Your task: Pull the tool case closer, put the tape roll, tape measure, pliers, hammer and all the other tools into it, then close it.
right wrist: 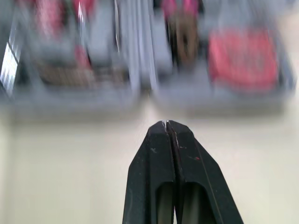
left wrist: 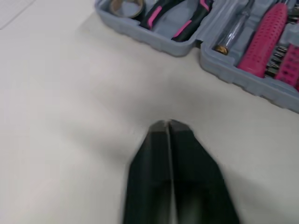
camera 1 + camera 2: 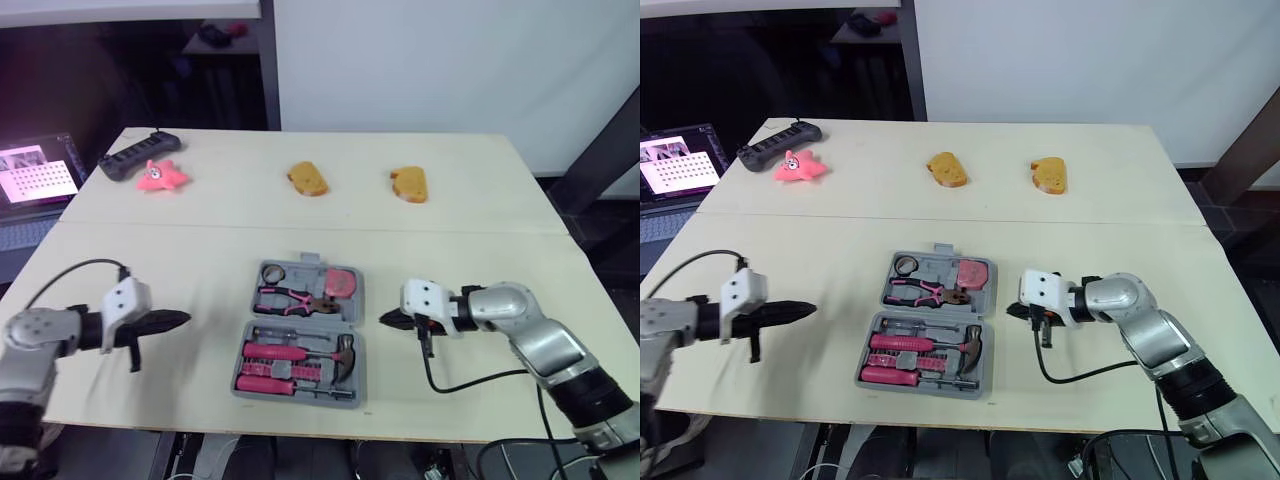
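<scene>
Low over the near side of the bench, the left gripper and the right gripper point at the open tool case from both sides. Its hinge runs left to right. The right gripper is just beside the case and the left one is farther off. Fingers of both are pressed together, holding nothing. Tools already lie inside, so I think only the closing remains.

Nothing legible anywhere: the glowing pink-and-white laptop screen off the table's left edge carries a grid of tiny marks, far too small to read, and the open grey plastic tool case offers no brand or label that can be made out.
</scene>
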Motion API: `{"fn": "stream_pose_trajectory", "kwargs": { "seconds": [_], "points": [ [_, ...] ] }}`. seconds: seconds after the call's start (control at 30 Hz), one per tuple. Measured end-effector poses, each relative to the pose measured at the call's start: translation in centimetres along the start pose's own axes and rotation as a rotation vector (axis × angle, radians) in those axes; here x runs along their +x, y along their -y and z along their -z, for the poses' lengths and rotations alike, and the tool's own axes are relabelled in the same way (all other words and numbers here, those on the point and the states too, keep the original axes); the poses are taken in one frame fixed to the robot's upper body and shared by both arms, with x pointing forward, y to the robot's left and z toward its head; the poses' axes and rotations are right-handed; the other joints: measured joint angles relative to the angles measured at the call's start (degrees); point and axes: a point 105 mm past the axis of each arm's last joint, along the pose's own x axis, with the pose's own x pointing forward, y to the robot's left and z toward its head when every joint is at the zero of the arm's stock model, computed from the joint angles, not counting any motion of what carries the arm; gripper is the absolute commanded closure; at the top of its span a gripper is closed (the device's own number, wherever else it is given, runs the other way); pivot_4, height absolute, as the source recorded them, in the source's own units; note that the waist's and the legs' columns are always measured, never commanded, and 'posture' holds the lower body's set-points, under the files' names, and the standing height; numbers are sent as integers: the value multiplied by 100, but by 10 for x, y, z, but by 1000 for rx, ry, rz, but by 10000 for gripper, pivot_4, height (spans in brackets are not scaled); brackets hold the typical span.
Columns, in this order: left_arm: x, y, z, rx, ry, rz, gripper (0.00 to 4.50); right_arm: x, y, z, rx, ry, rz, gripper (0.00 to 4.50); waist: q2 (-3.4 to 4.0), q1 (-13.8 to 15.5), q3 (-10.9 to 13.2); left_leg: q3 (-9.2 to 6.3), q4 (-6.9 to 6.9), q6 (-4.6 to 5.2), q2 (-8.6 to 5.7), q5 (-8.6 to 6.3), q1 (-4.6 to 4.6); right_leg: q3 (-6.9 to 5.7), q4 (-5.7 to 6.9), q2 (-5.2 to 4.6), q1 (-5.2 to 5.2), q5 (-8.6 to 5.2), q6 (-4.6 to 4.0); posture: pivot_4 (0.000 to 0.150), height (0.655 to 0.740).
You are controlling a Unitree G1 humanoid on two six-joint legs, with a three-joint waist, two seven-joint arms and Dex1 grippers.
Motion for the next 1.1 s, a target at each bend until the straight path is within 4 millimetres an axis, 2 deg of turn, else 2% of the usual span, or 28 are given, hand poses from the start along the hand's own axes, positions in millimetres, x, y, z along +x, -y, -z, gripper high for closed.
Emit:
{"fn": "stream_pose_trajectory", "kwargs": {
  "seconds": [0.2,0.5,0.6,0.7,0.9,1.1],
  "points": [
    [31,-7,0,63,12,64,44860,24,-8,10,-38,-6,-23,45000,0,-65,0,-5,4,0,0,0,1,-1,11,2,1,1,1,1500,7400],
    [59,4,10,65,-7,146,44860,35,3,3,-90,1,-5,45000,0,-66,-1,-10,6,0,0,1,5,-2,20,3,4,1,2,1500,7400],
    [64,3,7,78,0,156,44860,39,4,0,-102,6,-8,45000,0,-63,-1,-11,6,0,0,1,8,-3,20,3,9,1,2,1500,7400],
    [78,9,0,86,31,193,44860,44,2,-4,-110,18,-25,45000,0,-62,-2,-12,7,0,-1,1,9,-4,21,3,11,1,2,1500,7400],
    [86,11,-5,58,45,214,44860,57,-9,-18,-83,49,-79,45000,0,-66,-2,-17,7,0,-1,1,10,-5,28,4,10,1,2,1500,7400],
    [90,13,-5,10,53,227,44860,57,-8,-18,-66,39,-78,45000,0,-62,-2,-18,8,0,-2,1,10,-7,28,3,12,1,2,1500,7400]
  ]
}}
